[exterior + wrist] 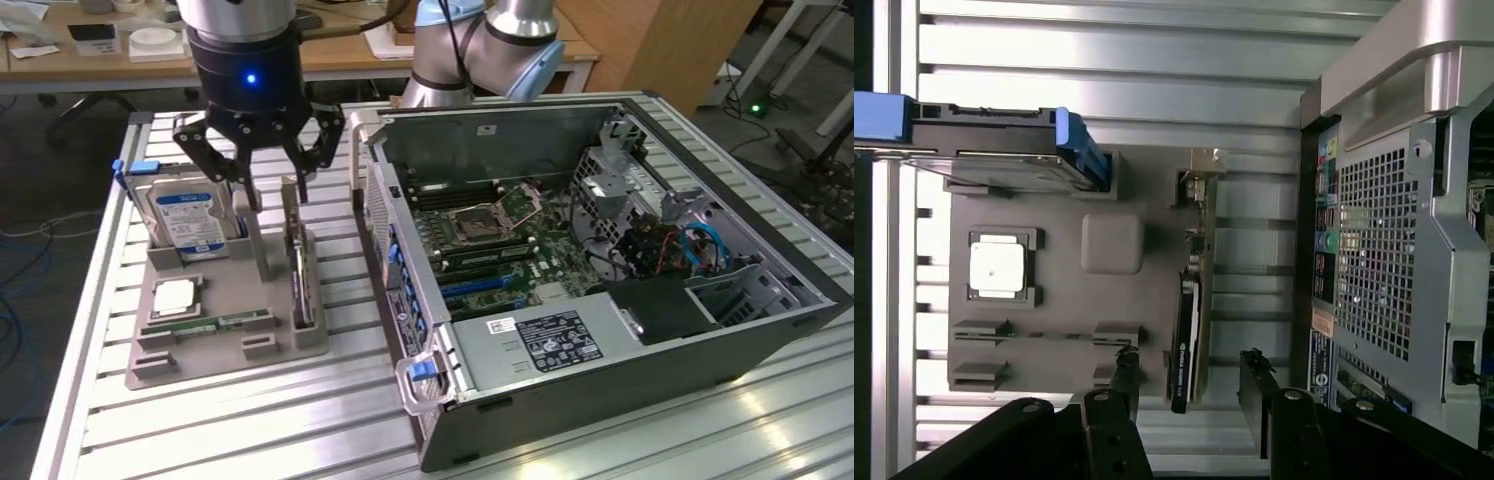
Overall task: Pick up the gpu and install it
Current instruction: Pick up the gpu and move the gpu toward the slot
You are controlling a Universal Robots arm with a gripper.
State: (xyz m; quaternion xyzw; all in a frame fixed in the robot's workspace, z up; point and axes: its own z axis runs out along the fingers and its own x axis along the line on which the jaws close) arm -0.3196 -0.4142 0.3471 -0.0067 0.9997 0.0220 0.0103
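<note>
The gpu stands on its long edge in a slot of a grey holder tray, its black face and thin board running toward the front. My gripper hangs open just above the card's far end, apart from it. From the wrist view the gpu appears edge-on, its silver bracket at the far end, and the card lies in line with the gap between my open fingers. Beside the tray, the open computer case lies on its side with its motherboard exposed.
The tray also holds a silver hard drive with a blue label, a square processor and a green memory stick. The case's rear wall stands close beside the tray. Everything rests on a slatted aluminium table.
</note>
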